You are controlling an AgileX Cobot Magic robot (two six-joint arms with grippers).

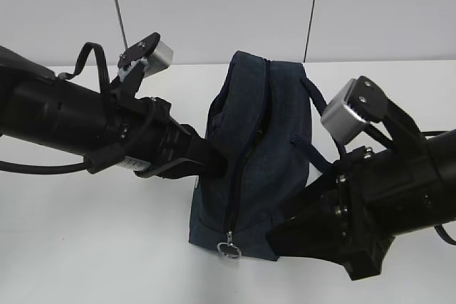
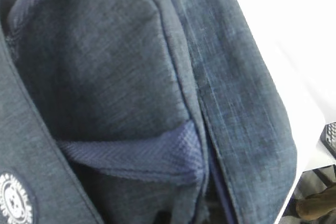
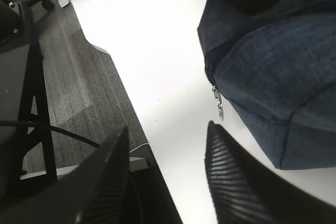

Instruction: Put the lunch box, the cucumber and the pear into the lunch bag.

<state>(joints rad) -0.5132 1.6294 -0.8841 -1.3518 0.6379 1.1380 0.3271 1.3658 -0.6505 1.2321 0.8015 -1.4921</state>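
The navy lunch bag [image 1: 253, 154] stands upright in the middle of the white table, with its zipper line running down the front to a silver ring pull [image 1: 229, 249]. My left gripper [image 1: 204, 153] presses into the bag's left side. Its fingers are hidden, and the left wrist view shows mostly bag fabric, a loop handle [image 2: 136, 153] and the white emblem [image 2: 13, 200]. My right gripper [image 3: 168, 126] is open and empty, low beside the bag's front corner near the ring pull [image 3: 219, 109]. The lunch box, cucumber and pear are out of view.
The table's front edge [image 3: 137, 129] runs just under the right gripper, with grey floor and a black stand [image 3: 31, 87] beyond it. Bare white tabletop [image 1: 92, 233] lies on both sides of the bag. A wall [image 1: 214, 5] stands behind.
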